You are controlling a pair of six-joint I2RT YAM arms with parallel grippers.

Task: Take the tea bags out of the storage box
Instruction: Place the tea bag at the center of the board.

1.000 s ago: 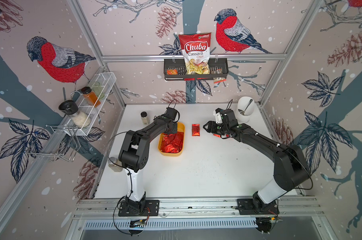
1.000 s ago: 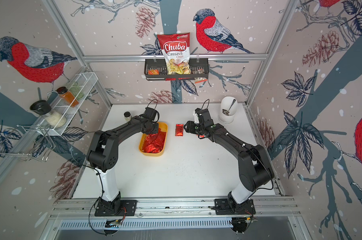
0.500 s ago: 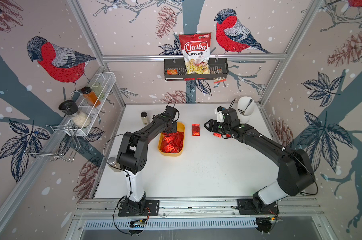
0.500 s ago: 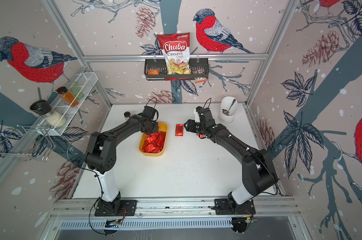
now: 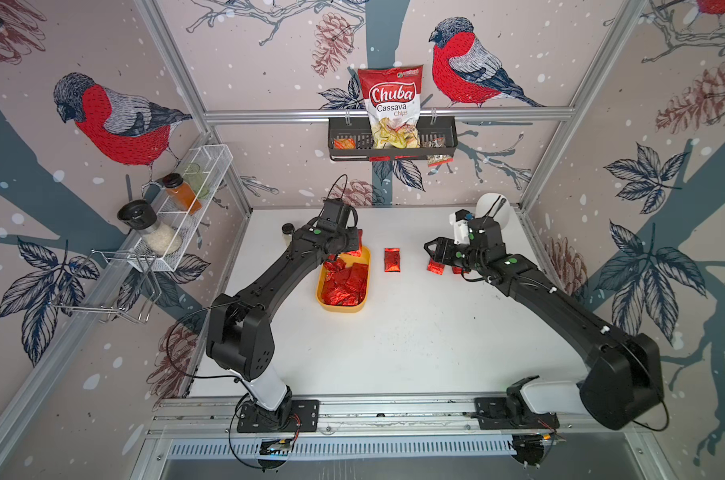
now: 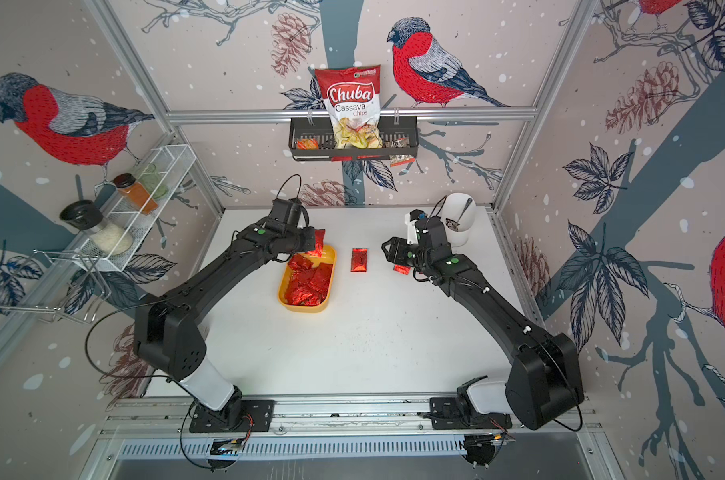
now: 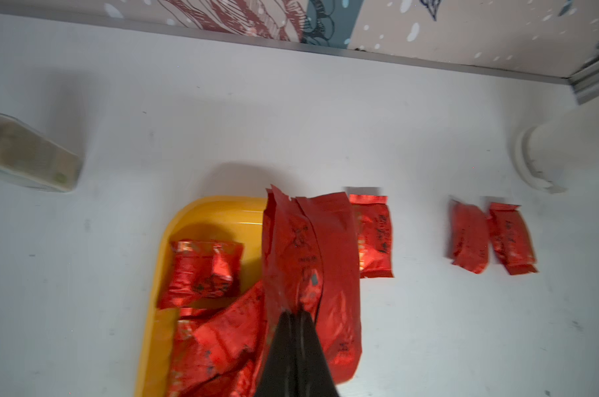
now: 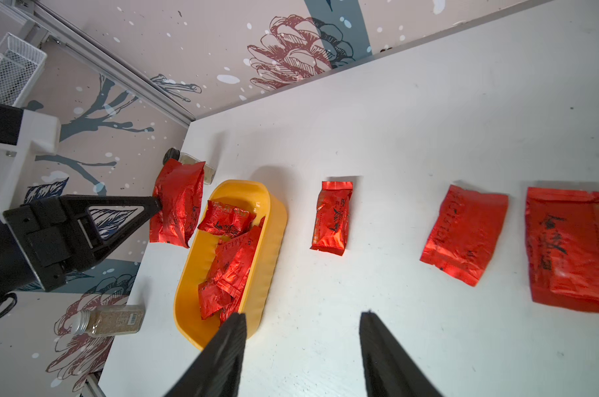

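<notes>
Your left gripper point(image 7: 296, 313) is clamped on a tea bag point(image 7: 308, 254) held up at the far end of the box point(image 7: 215, 213), where more bags point(image 7: 202, 271) lie piled, while your right gripper point(image 8: 303, 313) hangs empty, jaws apart, over the bench point(image 8: 428, 137) near three laid-out bags point(image 8: 332, 216).

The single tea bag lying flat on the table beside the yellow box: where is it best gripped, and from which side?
Probably from above, jaws across the narrow middle of the tea bag: it lies flat, and bare table flanks both long edges.
</notes>
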